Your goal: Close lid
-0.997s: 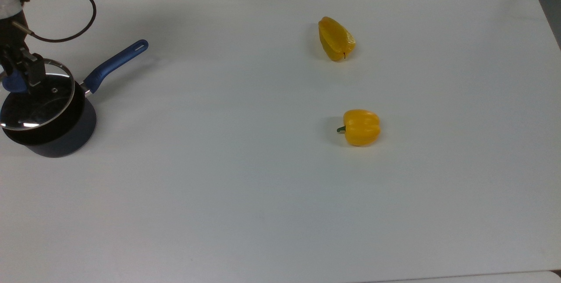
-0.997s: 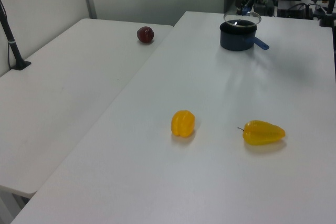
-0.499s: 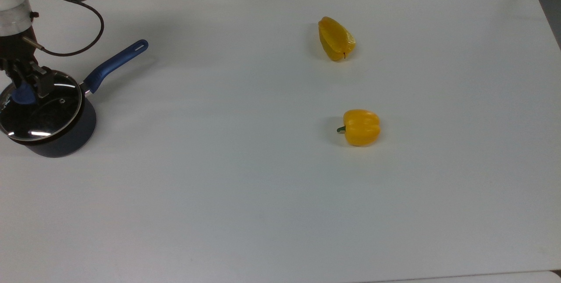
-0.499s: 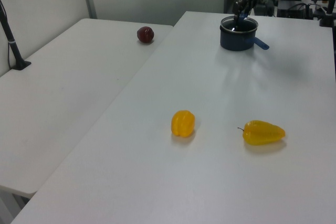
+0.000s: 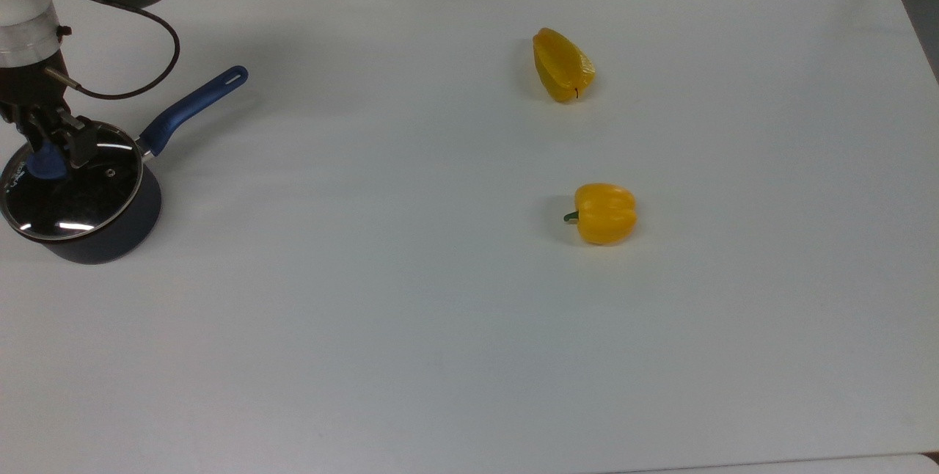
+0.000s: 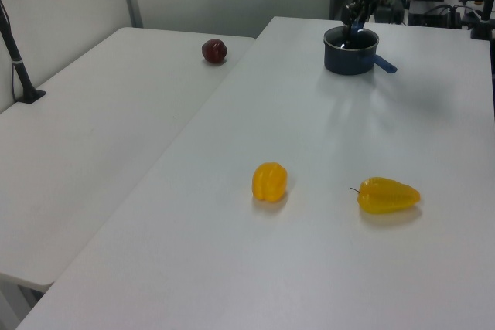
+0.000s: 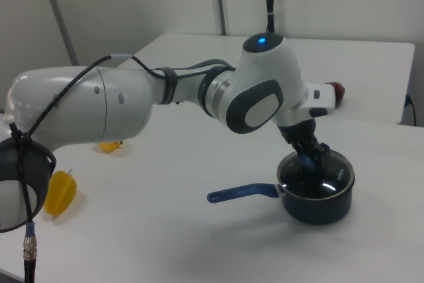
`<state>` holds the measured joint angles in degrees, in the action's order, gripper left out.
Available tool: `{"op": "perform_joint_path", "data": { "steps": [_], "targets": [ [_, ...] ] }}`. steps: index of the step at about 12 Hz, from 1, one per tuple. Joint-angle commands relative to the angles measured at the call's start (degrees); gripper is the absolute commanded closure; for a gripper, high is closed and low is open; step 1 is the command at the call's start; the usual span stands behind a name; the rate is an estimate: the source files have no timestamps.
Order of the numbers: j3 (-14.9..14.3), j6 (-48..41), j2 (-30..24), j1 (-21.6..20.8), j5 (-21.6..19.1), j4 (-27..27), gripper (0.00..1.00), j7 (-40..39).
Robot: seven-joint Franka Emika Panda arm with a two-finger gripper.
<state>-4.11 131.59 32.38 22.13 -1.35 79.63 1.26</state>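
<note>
While the jaws are holding the lid's blue knob point(image 5: 45, 164), one dark finger on each side of it, the gripper point(image 5: 50, 153) is pointing straight down over the saucepan point(image 5: 110, 228); in the right view the gripper point(image 7: 310, 155) is standing over the pan's middle, its fingers reaching down to the glass; the lid point(image 5: 81, 195) is sitting flat on the saucepan, its metal rim lining up with the pan's mouth all the way round, and a small steam vent point(image 5: 110, 173) is showing just to the top view's right of the knob; light is glinting off the glass near the rim on the top view's lower side; the pan's blue handle point(image 5: 194, 106) is reaching up and toward the top view's right, while in the right view the handle point(image 7: 242, 193) is pointing toward the right view's left; the arm point(image 7: 159, 101), white with grey joints, is stretching across the right view from its left edge to the pan, a black cable point(image 5: 139, 41) looping beside its wrist in the top view; the white table point(image 5: 440, 312) is carrying two yellow peppers well apart from the pan; the long pepper point(image 5: 561, 64) is lying near the far edge, the round pepper point(image 5: 603, 213) below it in the top view, its green stem pointing to the top view's left; in the left view a dark red fruit point(image 6: 214, 51) is resting on the neighbouring table point(image 6: 93, 137).
</note>
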Motion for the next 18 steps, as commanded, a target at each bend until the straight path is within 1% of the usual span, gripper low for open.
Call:
{"op": "perform_joint_path", "data": {
  "steps": [1, 2, 4, 5, 7, 9, 12, 14, 16, 18],
  "targets": [
    [0.0, 0.9, -0.4, -0.1, -1.6, 0.4, 0.20, -2.0],
    [0.1, 0.9, -0.4, -0.1, -1.6, 0.4, 0.05, -2.0],
    [0.0, 0.9, -0.8, -0.1, -1.0, 0.3, 0.00, -2.1],
    [-0.1, 0.7, -1.5, -0.1, -0.5, 0.2, 0.00, -2.2],
    [-0.1, -0.5, -4.8, -0.1, 0.5, 0.9, 0.00, -3.0],
    [0.1, -5.3, -8.8, -0.7, 2.1, 1.8, 0.00, -2.8],
    [0.1, -12.9, -12.9, -7.0, 3.0, 1.8, 0.00, -2.8],
    [-0.1, -18.5, -15.6, -13.6, 3.1, 1.8, 0.00, -2.6],
    [0.0, -25.8, -18.7, -19.4, 4.0, 1.8, 0.00, -2.5],
    [0.0, -31.6, -20.8, -24.1, 4.4, 2.2, 0.00, -2.5]
  ]
}}
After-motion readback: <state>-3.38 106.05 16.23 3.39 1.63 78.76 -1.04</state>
